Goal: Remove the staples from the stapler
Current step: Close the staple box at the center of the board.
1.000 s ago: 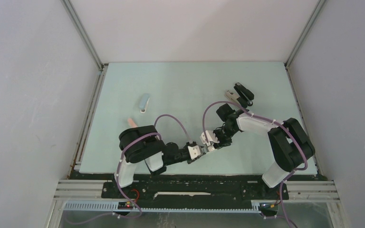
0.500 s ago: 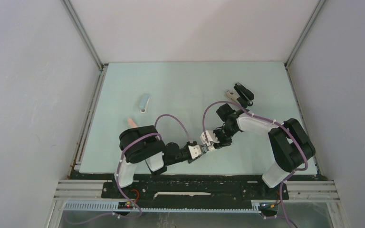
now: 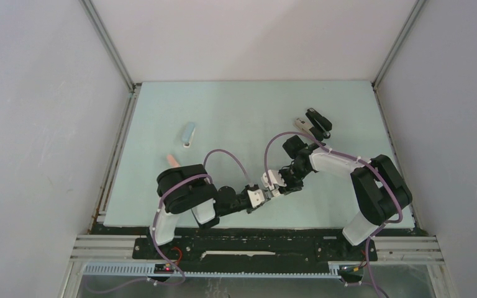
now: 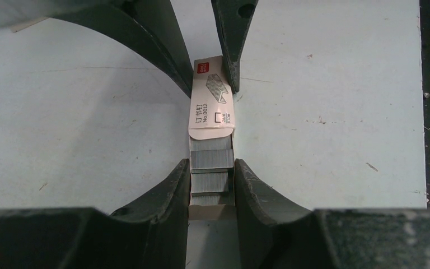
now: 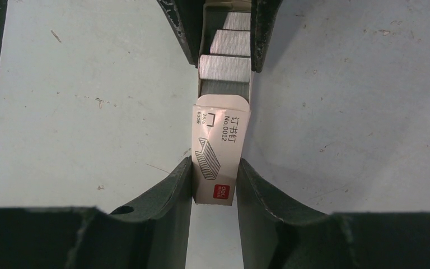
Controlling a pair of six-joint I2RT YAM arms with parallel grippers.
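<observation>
Left wrist view: the left gripper has its fingers closed against the two sides of a small cardboard tray. The tray sticks out of the near end of a pale pink printed sleeve. The staples lie in the tray as grey stacked strips, right against the sleeve's open mouth. At the sleeve's far end the right gripper pinches it from both sides. Below the sleeve is the pale green table.

Right wrist view: the right gripper is clamped on the sleeve at its labelled end. Beyond the sleeve's other end the staples show in stepped layers inside the tray, which the left gripper grips by its walls.

Top view: the two grippers meet tip to tip near the table's front edge, and the sleeve between them is too small to make out. A black stapler lies far right of the sleeve and well apart. A pale blue object and a small pink piece lie well to its left.
</observation>
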